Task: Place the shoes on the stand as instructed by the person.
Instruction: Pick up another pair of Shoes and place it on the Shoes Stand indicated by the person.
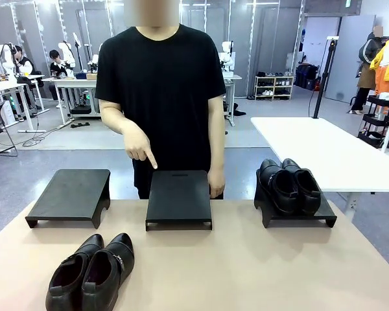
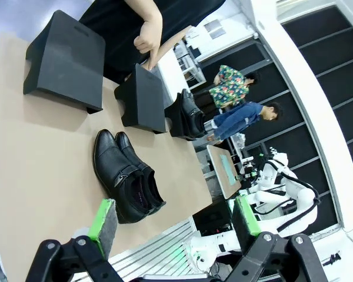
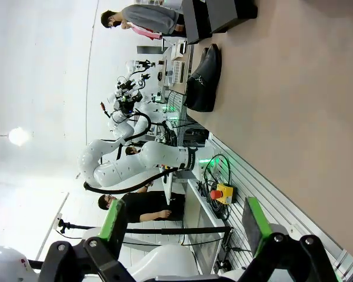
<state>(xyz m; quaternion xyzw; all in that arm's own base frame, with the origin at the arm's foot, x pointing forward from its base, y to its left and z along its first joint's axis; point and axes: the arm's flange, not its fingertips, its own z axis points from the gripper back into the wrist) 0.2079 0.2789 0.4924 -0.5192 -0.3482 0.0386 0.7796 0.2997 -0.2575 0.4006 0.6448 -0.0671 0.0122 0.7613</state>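
Note:
One pair of shiny black shoes [image 1: 91,272] lies on the table near the front left, also seen in the left wrist view as shoes [image 2: 128,176] and side-on in the right wrist view as shoes [image 3: 201,76]. A second pair [image 1: 288,184] sits on the right stand [image 1: 324,219]. The person [image 1: 161,84] stands at the far side, one hand [image 1: 139,144] pointing an index finger down at the bare middle stand [image 1: 179,197]. My left gripper [image 2: 174,226] hangs open above the near table edge, short of the loose pair. My right gripper [image 3: 182,226] is open, off the table's side.
A third black stand [image 1: 68,194], bare, sits at the far left of the tan table [image 1: 246,272]. The person's other hand [image 1: 216,184] rests by the middle stand's right edge. A red emergency button [image 3: 223,192] is mounted below the table's edge.

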